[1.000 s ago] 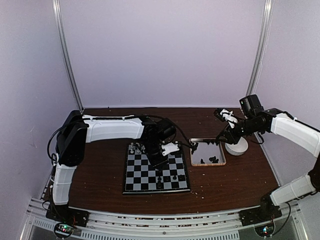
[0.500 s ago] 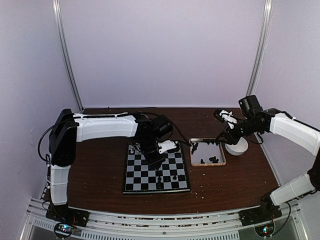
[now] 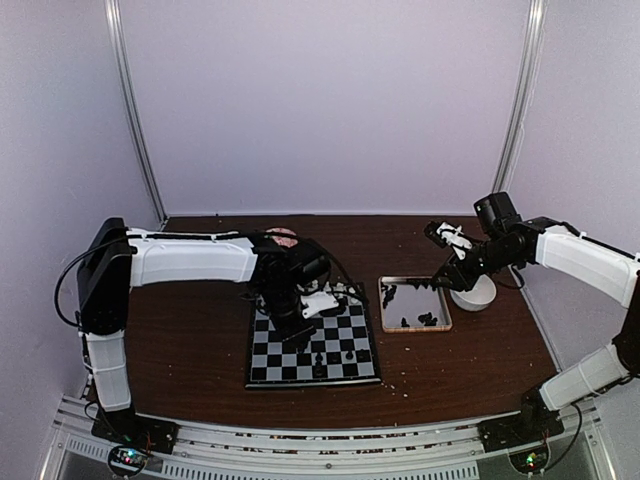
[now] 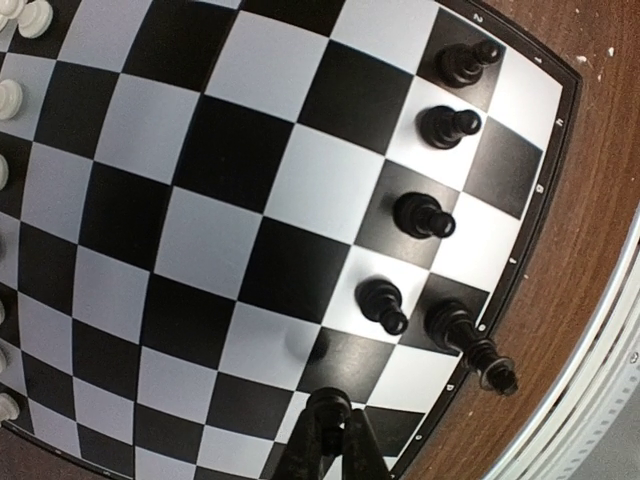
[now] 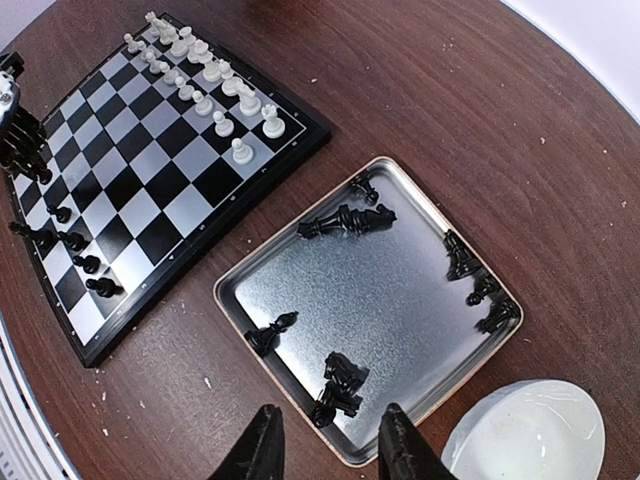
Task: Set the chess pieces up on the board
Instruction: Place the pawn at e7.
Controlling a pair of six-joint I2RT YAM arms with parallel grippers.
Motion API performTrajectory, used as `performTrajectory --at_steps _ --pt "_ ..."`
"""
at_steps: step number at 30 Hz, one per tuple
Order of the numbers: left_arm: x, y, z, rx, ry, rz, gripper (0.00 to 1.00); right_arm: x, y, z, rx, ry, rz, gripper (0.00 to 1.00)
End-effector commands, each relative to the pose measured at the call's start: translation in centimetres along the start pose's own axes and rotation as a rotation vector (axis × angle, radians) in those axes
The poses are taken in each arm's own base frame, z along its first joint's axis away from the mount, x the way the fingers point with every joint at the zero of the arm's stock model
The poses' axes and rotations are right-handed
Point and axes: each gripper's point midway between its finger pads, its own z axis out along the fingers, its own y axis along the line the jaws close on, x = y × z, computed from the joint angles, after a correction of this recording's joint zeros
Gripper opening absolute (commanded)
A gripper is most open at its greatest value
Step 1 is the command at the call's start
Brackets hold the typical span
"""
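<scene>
Dark brown wooden table (image 3: 200,350), lilac walls (image 3: 320,100). Square black-and-silver chequered board (image 3: 280,360) sits mid-table. Left claw (image 4: 335,415) hangs over the board, fingers pressed together; can't tell if anything is pinched. A handful of tiny black chess pieces (image 4: 425,215) stand along the near rim, white chess pieces (image 5: 205,95) fill the far rows. Right claw (image 5: 330,412) gapes, empty, above a silver metal tray (image 5: 390,290) — loose black pieces (image 5: 345,220) lie in it, some toppled. Round white bowl (image 5: 530,430) just beside the tray.
</scene>
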Motion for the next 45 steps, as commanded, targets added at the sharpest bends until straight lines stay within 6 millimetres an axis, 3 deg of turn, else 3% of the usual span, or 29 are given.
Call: performTrajectory --at_steps 1,45 --pt "-0.9 -1.3 -0.5 0.046 -0.054 0.01 0.0 -0.4 0.1 0.2 0.001 0.007 -0.023 0.34" --pt "-0.1 -0.8 2.3 0.05 0.001 0.022 0.0 0.0 0.4 0.7 -0.002 0.038 -0.038 0.35"
